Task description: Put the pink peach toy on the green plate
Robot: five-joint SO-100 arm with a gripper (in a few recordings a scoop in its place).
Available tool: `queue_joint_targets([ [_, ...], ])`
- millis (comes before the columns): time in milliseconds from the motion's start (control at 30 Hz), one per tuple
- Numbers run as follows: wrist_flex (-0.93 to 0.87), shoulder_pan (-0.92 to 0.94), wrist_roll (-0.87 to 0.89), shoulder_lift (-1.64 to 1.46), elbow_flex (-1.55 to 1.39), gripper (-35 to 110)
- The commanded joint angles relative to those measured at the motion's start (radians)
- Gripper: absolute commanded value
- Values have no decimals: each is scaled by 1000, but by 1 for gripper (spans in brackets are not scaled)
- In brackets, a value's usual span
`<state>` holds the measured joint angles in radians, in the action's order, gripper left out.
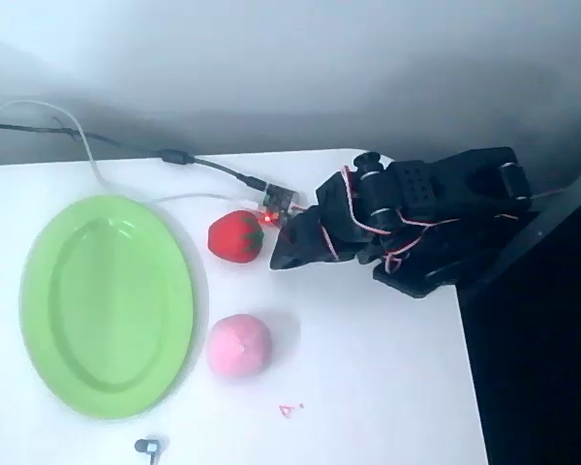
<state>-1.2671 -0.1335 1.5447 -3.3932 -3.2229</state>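
At the bottom edge of the overhead view a small grey metal object is lying on the white surface. Just above it, the soft round pale pink peach toy is resting at lower centre, just beside the right rim of the large oval light-green plastic plate, which is lying empty at the left. Higher up, the red strawberry toy with a green top is sitting near the black hand, which is pointing left from the upper right. I cannot tell whether its fingers are apart or together. The reach for the peach seems not yet begun; next the hand needs to be moving down the frame, past the strawberry.
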Motion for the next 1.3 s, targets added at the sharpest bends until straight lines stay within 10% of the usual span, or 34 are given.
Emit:
queue_joint_targets([
  [0,-17,5,26,-21,-54,0],
  [633,-8,2,-9,-6,175,0],
  [1267,-15,-253,198,741,945,0],
])
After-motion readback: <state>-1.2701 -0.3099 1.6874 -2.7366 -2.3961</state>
